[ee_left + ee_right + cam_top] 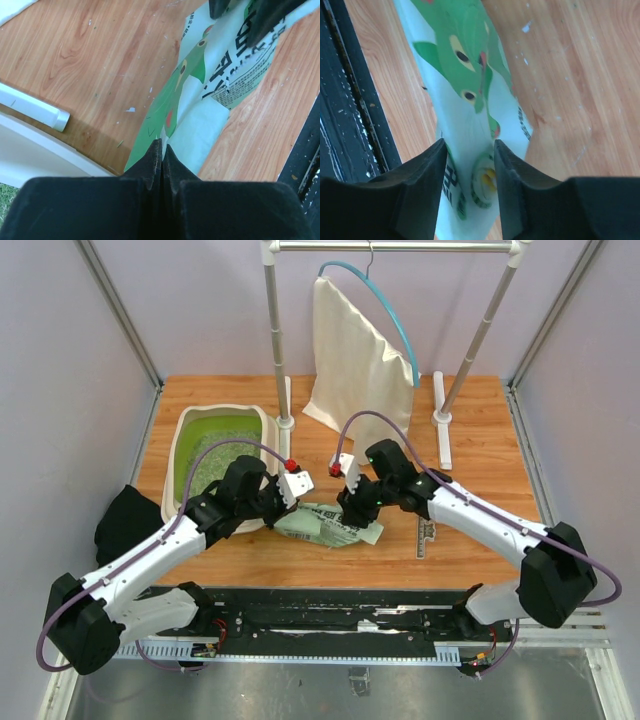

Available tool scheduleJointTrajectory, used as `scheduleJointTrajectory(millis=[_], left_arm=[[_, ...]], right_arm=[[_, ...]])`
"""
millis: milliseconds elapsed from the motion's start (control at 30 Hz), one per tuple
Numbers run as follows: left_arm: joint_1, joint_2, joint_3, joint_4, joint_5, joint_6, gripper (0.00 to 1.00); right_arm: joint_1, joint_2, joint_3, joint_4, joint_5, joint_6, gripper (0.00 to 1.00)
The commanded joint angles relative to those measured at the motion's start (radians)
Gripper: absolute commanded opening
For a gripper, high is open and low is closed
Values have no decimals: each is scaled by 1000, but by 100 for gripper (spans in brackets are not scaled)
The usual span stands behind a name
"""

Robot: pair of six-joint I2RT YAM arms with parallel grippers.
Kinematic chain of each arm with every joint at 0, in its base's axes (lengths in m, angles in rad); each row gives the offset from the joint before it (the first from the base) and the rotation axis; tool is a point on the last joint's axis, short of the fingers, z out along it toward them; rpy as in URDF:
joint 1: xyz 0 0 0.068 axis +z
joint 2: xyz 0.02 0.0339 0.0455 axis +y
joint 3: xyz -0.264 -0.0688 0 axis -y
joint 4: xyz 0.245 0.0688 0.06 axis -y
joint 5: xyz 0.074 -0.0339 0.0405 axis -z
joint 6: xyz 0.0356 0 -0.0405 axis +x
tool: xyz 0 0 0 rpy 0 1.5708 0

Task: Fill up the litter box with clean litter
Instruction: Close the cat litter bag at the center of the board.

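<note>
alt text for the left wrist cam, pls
The left gripper, fingers closed, pinches the near corner of a green printed bag that stretches over the wooden table to the right gripper at the top edge. The litter box, showing its beige rim, and a white bar sit at left.

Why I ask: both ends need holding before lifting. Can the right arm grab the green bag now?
Probably yes: the right gripper is open astride the green bag, nothing between.

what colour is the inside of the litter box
Lime green inside the litter box, beige rim; best seen in top external view.
</note>
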Motion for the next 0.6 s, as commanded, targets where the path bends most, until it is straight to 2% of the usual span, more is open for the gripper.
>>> scheduleJointTrajectory(millis=[0,133,267,433,567], left_arm=[[6,0,45,-4,-32,24,1],[7,1,51,-17,-56,34,0],[8,-7,52,-18,-53,34,0],[8,-15,48,-25,-61,40,1],[7,-17,44,-15,-56,36,0]], right_arm=[[-74,-49,-36,-125,9,-110,34],[-139,-101,-70,-198,-9,-169,2],[-147,-132,-99,-232,23,-198,1],[-147,-140,-76,-331,167,-211,1],[-147,-153,-87,-342,167,-217,1]])
